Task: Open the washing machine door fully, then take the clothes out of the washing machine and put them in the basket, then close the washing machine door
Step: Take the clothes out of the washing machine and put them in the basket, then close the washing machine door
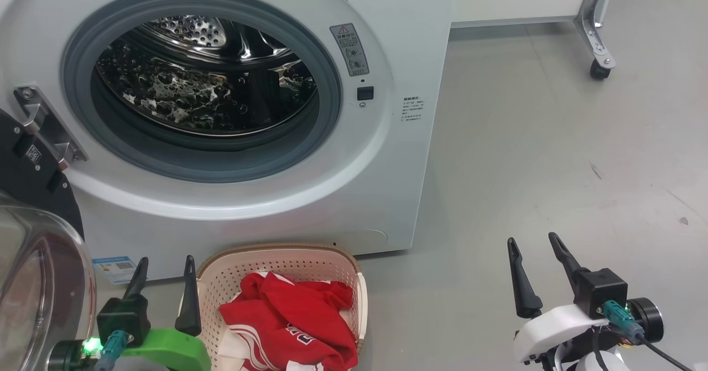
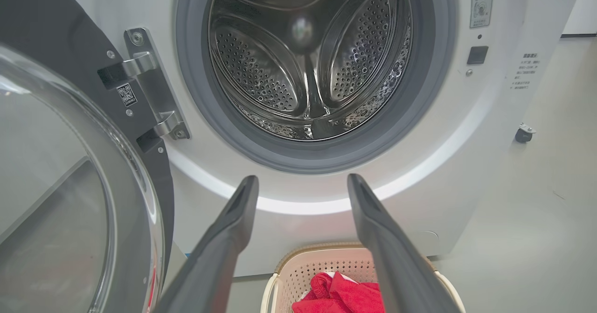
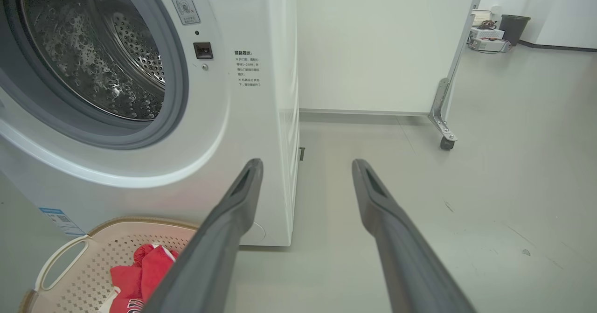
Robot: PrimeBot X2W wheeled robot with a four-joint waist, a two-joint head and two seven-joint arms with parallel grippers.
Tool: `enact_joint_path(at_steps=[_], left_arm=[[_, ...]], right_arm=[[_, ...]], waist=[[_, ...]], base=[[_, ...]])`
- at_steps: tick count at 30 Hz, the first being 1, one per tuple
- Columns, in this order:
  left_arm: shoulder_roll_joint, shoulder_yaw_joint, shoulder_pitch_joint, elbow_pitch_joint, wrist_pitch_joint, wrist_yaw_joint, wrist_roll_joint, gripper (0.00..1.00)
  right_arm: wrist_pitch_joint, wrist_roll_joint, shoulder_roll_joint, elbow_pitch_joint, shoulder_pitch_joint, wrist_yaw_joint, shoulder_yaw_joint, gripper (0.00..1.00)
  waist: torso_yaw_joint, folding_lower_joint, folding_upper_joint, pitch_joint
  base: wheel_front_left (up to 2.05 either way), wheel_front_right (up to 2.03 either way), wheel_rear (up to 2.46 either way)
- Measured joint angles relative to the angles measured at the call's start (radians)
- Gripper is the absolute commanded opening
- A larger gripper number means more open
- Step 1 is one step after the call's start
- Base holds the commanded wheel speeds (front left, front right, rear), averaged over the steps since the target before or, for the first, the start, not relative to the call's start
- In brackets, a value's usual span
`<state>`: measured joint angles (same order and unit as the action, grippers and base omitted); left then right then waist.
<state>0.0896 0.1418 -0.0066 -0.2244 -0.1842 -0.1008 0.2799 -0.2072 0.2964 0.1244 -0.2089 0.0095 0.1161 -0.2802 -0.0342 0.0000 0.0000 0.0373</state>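
washing machine door [image 1: 38,249] hangs wide open, clothes [image 1: 298,315] are in the basket [image 1: 276,247], left gripper [image 1: 167,259] and right gripper [image 1: 532,238] both spread wide, empty.

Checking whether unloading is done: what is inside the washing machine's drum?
The drum shows bare perforated steel; no clothes visible there. Its front floor, behind the grey gasket lip, is hidden. The red clothes lie in the basket.

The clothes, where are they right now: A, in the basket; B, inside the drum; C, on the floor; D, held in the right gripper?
A: the red clothes lie in the basket on the floor in front of the machine, and the drum looks empty.
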Motion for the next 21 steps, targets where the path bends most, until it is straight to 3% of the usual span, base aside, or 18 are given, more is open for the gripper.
enact_joint_path(at_steps=[21], left_arm=[[0.009, -0.002, 0.073, 0.112, 0.083, -0.008, -0.028, 1.0]], right_arm=[[0.022, -0.008, 0.002, 0.026, 0.022, 0.001, 0.006, 1.0]], waist=[[-0.005, 0.0, 0.0, -0.017]], base=[[0.0, 0.0, 0.0]])
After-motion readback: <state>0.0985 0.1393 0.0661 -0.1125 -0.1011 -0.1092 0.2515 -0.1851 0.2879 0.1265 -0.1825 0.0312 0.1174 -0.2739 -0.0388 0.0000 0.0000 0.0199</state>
